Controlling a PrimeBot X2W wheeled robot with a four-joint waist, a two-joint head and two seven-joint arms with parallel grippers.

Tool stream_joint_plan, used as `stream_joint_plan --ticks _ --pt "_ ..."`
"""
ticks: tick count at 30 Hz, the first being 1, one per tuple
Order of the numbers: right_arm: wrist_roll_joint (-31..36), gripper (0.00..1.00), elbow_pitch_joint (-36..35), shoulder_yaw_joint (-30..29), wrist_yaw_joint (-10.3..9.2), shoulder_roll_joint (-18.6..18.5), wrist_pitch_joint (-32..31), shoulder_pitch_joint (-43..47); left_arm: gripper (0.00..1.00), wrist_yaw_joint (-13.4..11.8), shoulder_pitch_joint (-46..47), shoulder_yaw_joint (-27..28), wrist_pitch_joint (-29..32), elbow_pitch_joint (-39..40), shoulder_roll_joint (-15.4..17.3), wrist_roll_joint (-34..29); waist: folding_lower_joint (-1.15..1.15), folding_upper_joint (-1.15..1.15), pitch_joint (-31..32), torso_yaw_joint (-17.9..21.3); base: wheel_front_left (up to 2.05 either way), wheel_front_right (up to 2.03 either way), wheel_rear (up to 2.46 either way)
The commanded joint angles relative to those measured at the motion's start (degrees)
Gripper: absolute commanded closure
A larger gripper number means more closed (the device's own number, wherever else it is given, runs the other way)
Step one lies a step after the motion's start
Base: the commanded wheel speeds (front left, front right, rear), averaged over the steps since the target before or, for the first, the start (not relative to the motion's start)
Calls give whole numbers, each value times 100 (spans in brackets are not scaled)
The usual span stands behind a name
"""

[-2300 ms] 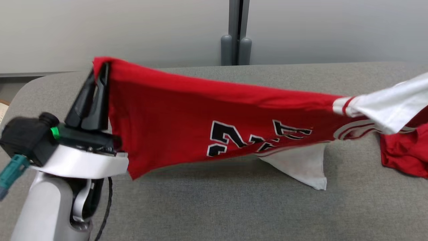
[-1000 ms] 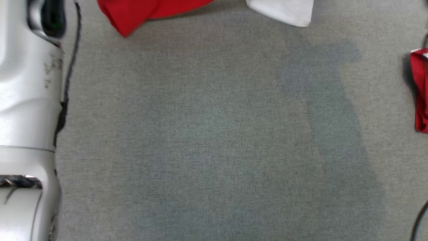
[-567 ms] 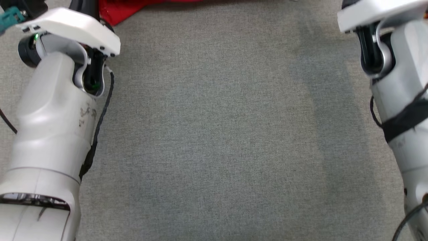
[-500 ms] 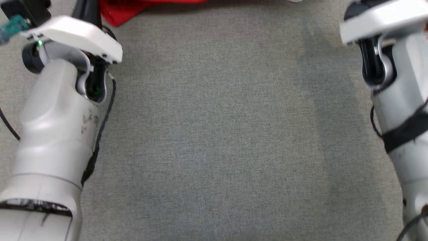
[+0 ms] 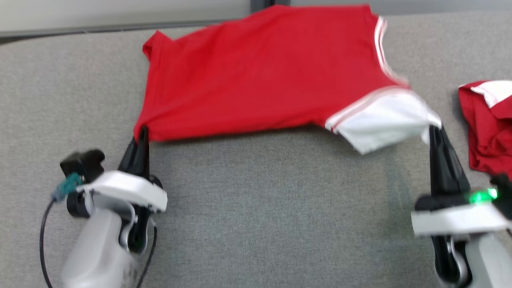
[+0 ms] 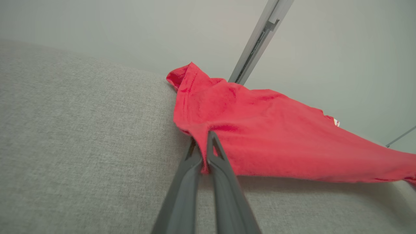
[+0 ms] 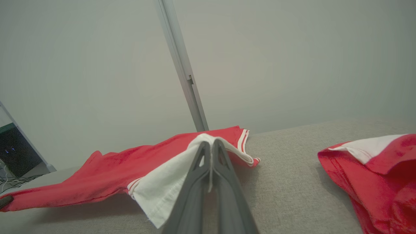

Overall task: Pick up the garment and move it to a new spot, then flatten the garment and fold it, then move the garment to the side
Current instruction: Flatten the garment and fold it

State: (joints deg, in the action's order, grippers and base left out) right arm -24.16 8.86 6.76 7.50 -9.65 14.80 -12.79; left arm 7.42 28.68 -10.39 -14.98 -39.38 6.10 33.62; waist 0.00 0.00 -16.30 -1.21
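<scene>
I see the grey woven-fabric surface (image 5: 256, 208) with the red jersey (image 5: 260, 76) spread across its far side. A crumpled red-and-white cloth (image 5: 488, 128) lies apart on the right. My left gripper (image 5: 143, 134) is clamped on the jersey's red corner, and my right gripper (image 5: 434, 132) on its white stripe-edged sleeve (image 5: 380, 120).

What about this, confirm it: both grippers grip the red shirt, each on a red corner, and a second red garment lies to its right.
One error. The right gripper is shut on the white sleeve of the shirt, not a red corner; the right wrist view shows it. The left gripper does hold a red corner, and the second garment lies to the right.
</scene>
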Motion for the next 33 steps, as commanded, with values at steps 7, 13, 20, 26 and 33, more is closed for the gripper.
stream_joint_plan --ticks 7,13,20,26,33 --pt "211 100 -955 -199 -3 113 -117 1605 100 -204 -1223 -85 96 886 64 -144 0 0 712 -150 0 0 0" --pt "331 100 -1970 -315 -3 259 -587 2693 100 -653 -2382 -55 620 2226 348 -171 0 0 1022 -134 0 0 0" --pt "430 100 -2867 -392 -3 413 -1127 3543 100 -1234 -3543 106 1356 4053 743 -183 0 0 1185 -87 0 0 0" --pt "385 100 -3104 -477 -3 499 -1282 3665 100 -1518 -3880 123 1856 4837 866 -135 0 0 1147 -44 0 0 0" --pt "294 100 -2985 -422 -3 530 -1326 3452 100 -1577 -3777 93 2192 4829 864 22 0 0 988 -10 0 0 0"
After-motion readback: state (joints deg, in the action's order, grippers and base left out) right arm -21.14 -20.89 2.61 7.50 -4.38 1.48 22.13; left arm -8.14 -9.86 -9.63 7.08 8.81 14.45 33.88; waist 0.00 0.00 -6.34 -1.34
